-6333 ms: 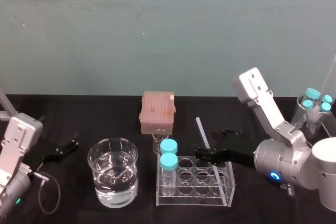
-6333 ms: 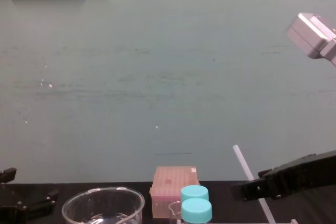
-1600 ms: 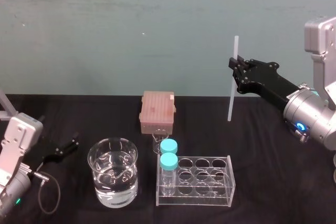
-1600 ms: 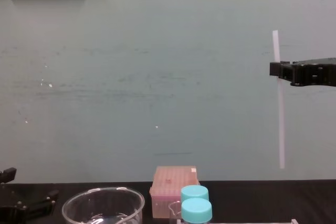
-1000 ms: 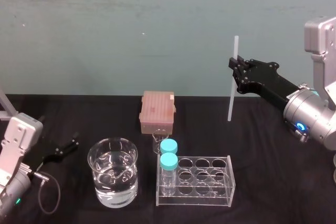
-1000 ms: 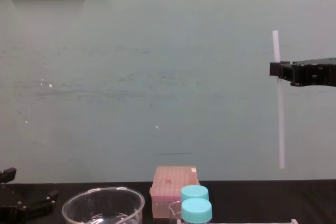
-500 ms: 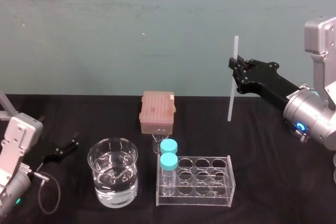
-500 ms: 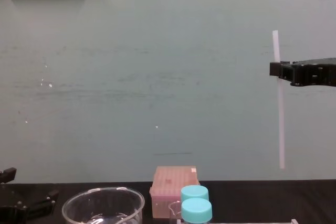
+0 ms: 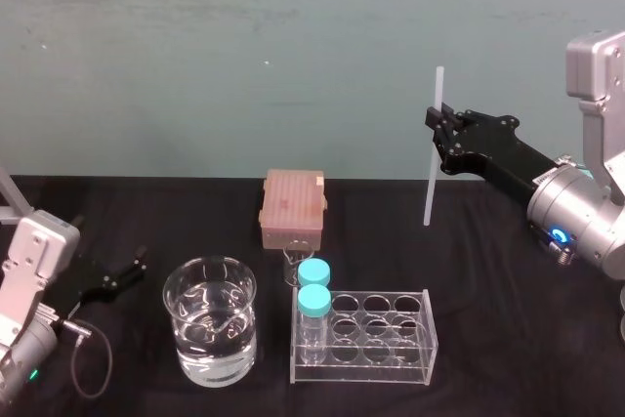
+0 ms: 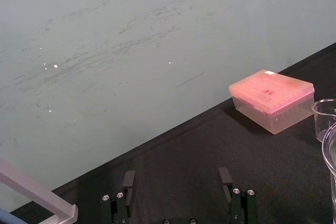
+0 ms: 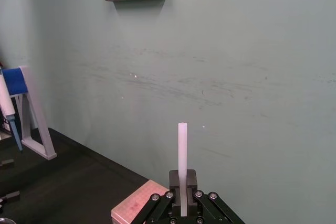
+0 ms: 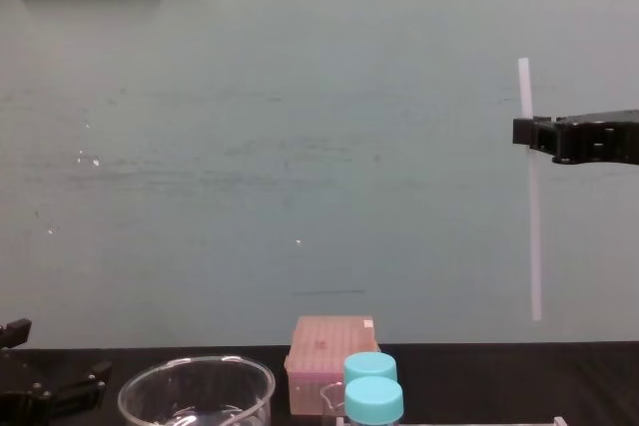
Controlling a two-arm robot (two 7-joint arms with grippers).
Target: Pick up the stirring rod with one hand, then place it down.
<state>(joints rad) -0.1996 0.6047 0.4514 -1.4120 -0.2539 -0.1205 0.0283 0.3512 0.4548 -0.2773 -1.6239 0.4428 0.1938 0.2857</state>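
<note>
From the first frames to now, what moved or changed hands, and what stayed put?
The right gripper rose from the tube rack, up and rightward, carrying the stirring rod: it slanted across the rack before and now hangs upright in the air, clamped in its upper part. The left gripper, open on the left, the beaker and the pink box stayed put.

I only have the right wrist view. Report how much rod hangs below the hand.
Observer: Most of it. The right hand grips the stirring rod in its upper part, upright, its lower end above the table.
Operator: Locate the rack.
Observer: The clear rack stands nearer the robot, left of the rod, with two blue-capped bottles at its left end.
Operator: Report the left hand.
Observer: The left hand is open and empty, low at the table's left.
</note>
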